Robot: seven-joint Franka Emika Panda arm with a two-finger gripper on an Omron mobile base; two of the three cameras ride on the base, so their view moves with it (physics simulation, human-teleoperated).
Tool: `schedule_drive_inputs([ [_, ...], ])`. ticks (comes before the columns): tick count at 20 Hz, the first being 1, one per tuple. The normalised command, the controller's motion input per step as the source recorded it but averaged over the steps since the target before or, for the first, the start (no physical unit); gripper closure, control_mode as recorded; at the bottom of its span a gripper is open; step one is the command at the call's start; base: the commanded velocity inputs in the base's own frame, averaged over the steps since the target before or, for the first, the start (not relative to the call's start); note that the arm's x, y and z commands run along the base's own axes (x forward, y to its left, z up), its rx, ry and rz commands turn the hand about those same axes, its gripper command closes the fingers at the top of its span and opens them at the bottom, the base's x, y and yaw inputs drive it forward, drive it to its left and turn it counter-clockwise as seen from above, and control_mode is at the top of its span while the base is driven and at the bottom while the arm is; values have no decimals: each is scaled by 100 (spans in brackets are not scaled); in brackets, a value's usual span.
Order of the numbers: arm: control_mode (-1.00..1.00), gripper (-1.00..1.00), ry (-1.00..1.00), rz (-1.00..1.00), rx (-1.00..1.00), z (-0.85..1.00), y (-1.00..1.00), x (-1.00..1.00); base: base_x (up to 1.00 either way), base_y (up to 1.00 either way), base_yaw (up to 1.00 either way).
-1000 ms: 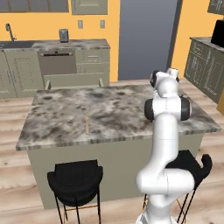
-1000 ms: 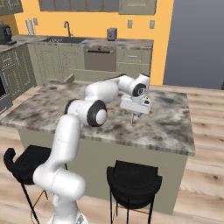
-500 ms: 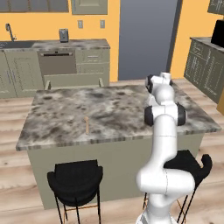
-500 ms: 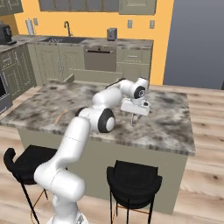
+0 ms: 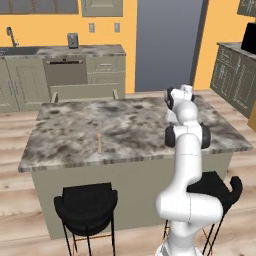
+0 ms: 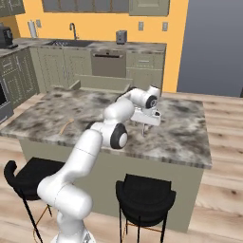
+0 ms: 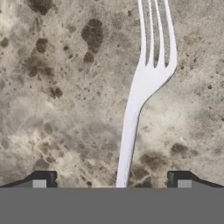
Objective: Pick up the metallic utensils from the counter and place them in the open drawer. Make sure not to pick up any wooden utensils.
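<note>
A silver fork [image 7: 139, 94], one of the metallic utensils, lies flat on the mottled marble counter [image 7: 57, 109], tines towards the top of the hand view. Its handle runs down between my gripper's [image 7: 113, 180] two dark fingertips [image 7: 43, 179], which stand wide apart, open, with nothing gripped. From the right base view the gripper [image 6: 144, 126] points down just above the counter [image 6: 180, 133], right of the middle. The wooden stick [image 5: 99, 143] lies near the front left [image 6: 66, 126]. The open drawer [image 5: 85, 92] juts from the island's far side [image 6: 102, 83].
Black stools [image 5: 86, 201] [image 5: 216, 186] stand along the island's near side. Behind the island runs a wall worktop [image 6: 95, 45] with a sink and a dishwasher. My own arm [image 5: 186, 135] blocks the left base view of the counter's right part.
The arm's upper links have swung in over the island, while the hand has stayed over the same spot of the counter. The jaws are still open.
</note>
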Motion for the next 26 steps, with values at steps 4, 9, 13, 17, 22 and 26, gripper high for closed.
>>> schedule_drive_inputs([
  [4, -100, -100, -3, 0, -15, -51, 28, 0, 0, 0, 0],
  [9, -100, -100, -5, 0, -4, -36, 13, 0, 0, 0, 0],
  [13, -100, 100, -3, 0, -5, -30, 16, 0, 0, 0, 0],
  [17, -100, 100, -5, 3, 0, -19, 20, -3, 0, 0, 0],
  [22, -100, 100, -4, 14, 0, -8, 23, -21, 0, 0, 0],
  [26, -100, 100, -3, 17, 0, 0, 29, -43, 0, 0, 0],
])
